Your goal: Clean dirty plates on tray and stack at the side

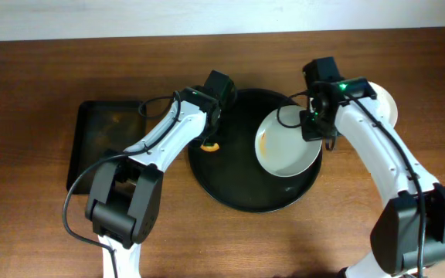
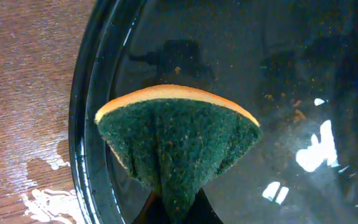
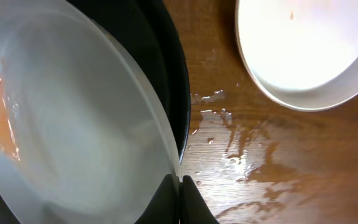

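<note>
One white plate [image 1: 288,143] with an orange smear [image 3: 2,124] lies over the right part of the round black tray [image 1: 230,189]. My right gripper [image 1: 315,127] is shut on this plate's right rim; in the right wrist view the gripper [image 3: 179,180] pinches the plate [image 3: 73,112] just above the tray's rim [image 3: 174,93]. A second white plate [image 1: 386,104] rests on the table right of the tray, partly under my right arm. My left gripper [image 1: 212,133] is shut on a green sponge [image 2: 179,143] with an orange edge, held just inside the tray's left rim [image 2: 86,124].
A smaller rectangular black tray [image 1: 103,139] lies at the left of the table. Water streaks [image 3: 247,162] wet the wood between the round tray and the second plate [image 3: 303,50]. More wet patches [image 2: 42,199] show left of the tray.
</note>
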Available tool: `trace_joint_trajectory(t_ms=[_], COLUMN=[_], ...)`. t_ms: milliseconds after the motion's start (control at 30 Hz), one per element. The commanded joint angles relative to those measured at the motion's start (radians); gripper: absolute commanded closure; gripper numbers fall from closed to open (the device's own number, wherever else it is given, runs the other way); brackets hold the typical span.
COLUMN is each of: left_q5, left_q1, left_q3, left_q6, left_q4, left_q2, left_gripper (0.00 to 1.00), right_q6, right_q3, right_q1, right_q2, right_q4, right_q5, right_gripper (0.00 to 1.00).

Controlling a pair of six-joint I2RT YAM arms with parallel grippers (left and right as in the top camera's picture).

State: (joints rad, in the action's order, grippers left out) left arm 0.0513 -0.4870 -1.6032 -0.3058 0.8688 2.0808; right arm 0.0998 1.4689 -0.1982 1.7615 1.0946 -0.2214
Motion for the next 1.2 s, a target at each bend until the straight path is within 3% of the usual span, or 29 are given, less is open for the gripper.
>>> trace_joint_trajectory(t_ms=[0, 233, 567, 733, 1167], left_q5=[-0.007, -0.008, -0.007, -0.008, -0.008], left_q1=[0.001, 0.001, 0.001, 0.001, 0.001], left_q3=[-0.017, -0.017, -0.017, -0.017, -0.017], left_q6=[0.016, 0.016, 0.016, 0.016, 0.016], left_q4=[0.001, 0.001, 0.000, 0.001, 0.008], left_q2=[-0.032, -0.032, -0.032, -0.032, -0.032], left_gripper=[1.00, 1.00, 1.00, 1.00, 1.00], right_q6=[-0.129, -0.199, -0.372, -0.489, -0.393], right_q3=[0.032, 0.041, 0.043, 0.042, 0.021], right_q1=[-0.040, -0.109, -0.263, -0.341, -0.340], right_q2=[-0.023, -0.023, -0.022, -0.016, 0.081], right_q4=[0.014, 0.036, -0.021, -0.079, 0.000], right_q5=[-0.096, -0.192, -0.673, -0.792, -0.803], right_gripper=[0.96, 0.96, 0.96, 0.96, 0.96])
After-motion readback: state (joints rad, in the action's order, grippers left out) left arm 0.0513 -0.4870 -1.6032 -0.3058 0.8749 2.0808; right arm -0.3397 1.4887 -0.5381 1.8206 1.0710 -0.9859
